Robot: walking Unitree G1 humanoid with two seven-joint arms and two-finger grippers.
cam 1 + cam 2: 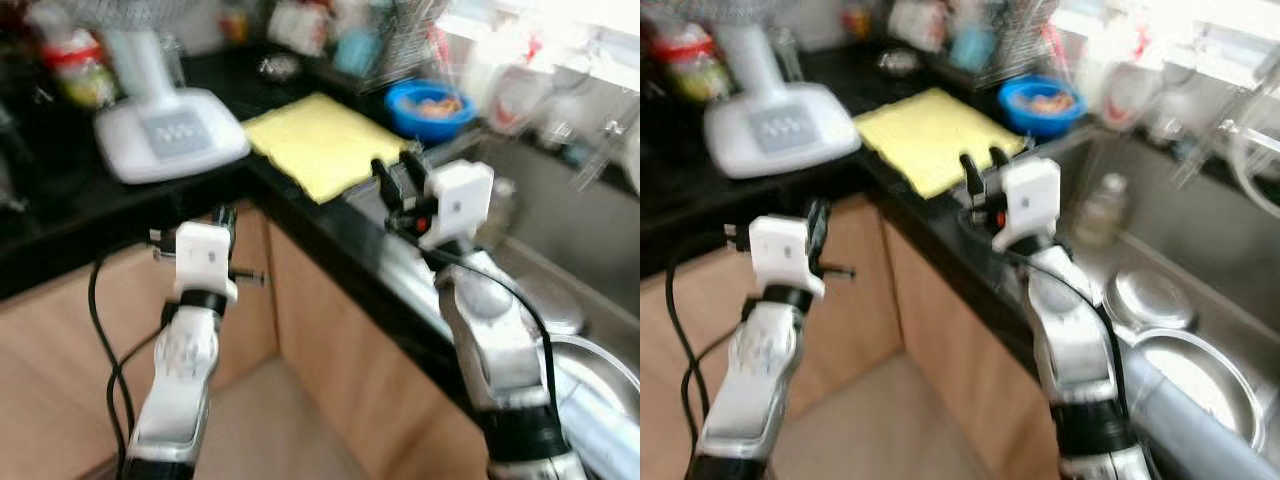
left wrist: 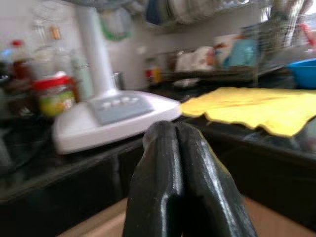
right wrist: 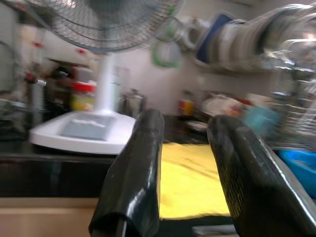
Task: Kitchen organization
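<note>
the right claw hangs with its jaws parted and nothing between them, at the edge of the black worktop. the yellow cloth lies flat just beyond it (views blurred). best approach low and pinch a cloth edge. the left claw, pressed closed and empty, waits in front of the worktop edge.

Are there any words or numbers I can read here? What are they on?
None can be read; the pictures are blurred.
Jar with the red lid: has a green and yellow label, too blurred to read.
Fan base: a grey button panel, any marks too blurred.
Bottle in the sink: no label readable.
Yellow cloth and blue bowl: no writing seen.
</note>
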